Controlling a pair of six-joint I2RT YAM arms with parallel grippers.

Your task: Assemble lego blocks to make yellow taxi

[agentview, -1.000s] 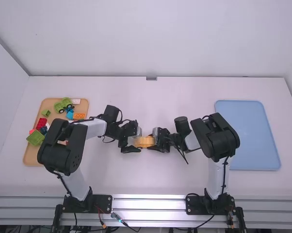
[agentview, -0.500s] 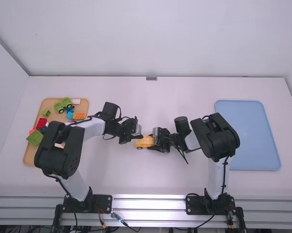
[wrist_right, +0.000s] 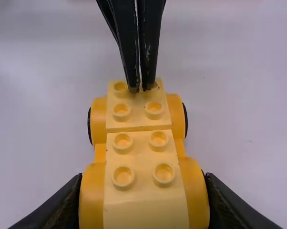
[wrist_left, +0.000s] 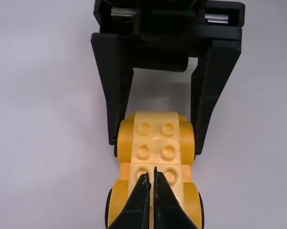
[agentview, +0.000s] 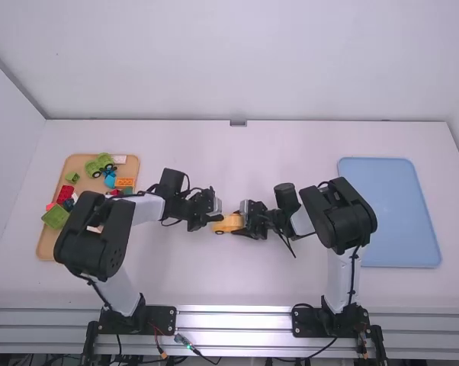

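Note:
A yellow-orange car base (agentview: 228,223) with dark wheels and pale yellow studded blocks on top is at the table's middle. My right gripper (agentview: 245,222) is shut on its right end; in the right wrist view its fingers (wrist_right: 213,202) press both sides of the car base (wrist_right: 92,191). My left gripper (agentview: 219,217) is at the other end, shut with nothing between its fingers. In the left wrist view the left gripper (wrist_left: 152,179) has its tips together over the studs of the car base (wrist_left: 186,148); whether they touch it I cannot tell.
At the left, an orange-brown tray (agentview: 51,245) holds green, red, blue and orange blocks, partly behind the left arm. A blue tray (agentview: 389,213) lies at the right, beside the right arm.
My left gripper was lower around the car's left end a second ago. It rose away from it, its fingers came together, and then it shifted slightly. The right arm and the car stayed still.

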